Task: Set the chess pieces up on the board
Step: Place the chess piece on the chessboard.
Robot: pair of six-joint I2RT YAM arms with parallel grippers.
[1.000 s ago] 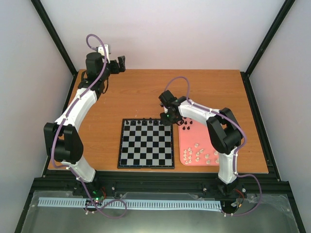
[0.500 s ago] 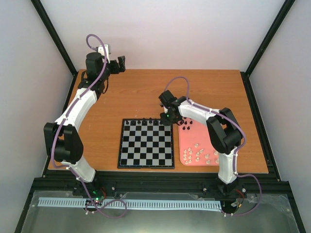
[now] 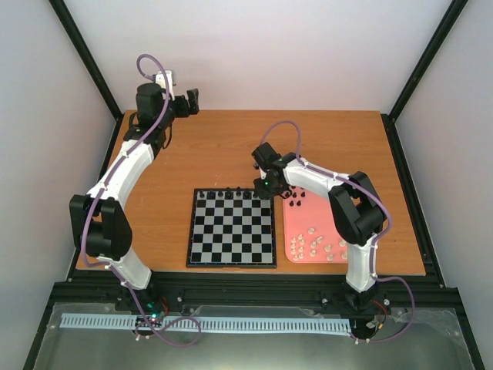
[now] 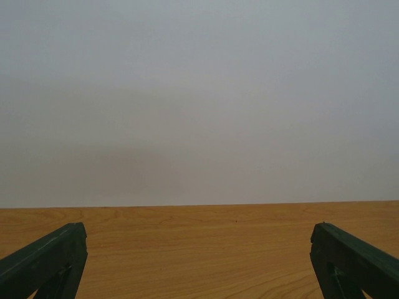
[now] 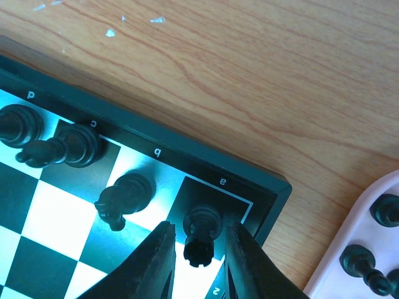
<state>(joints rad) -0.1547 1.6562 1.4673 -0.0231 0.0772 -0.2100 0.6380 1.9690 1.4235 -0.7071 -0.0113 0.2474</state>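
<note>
Right hand (image 5: pixel 199 229) is hanging over the far right corner of the board (image 5: pixel 187 163), fingers pointing down. The jaws are standing just wider than the black rook (image 5: pixel 202 240) between them. Thin gaps are showing on both sides, so it looks to be gripping nothing. The rook is standing upright on the corner square marked a, with the knight (image 5: pixel 121 199) beside it on b. More black pieces (image 5: pixel 360 260) are waiting just right of the hand on the pink tray (image 3: pixel 294 220), likely the next reach. Left hand (image 4: pixel 198 233) is idling wide open and empty over the table (image 3: pixel 231 146), far left and well apart, so the right arm is nearer.
</note>
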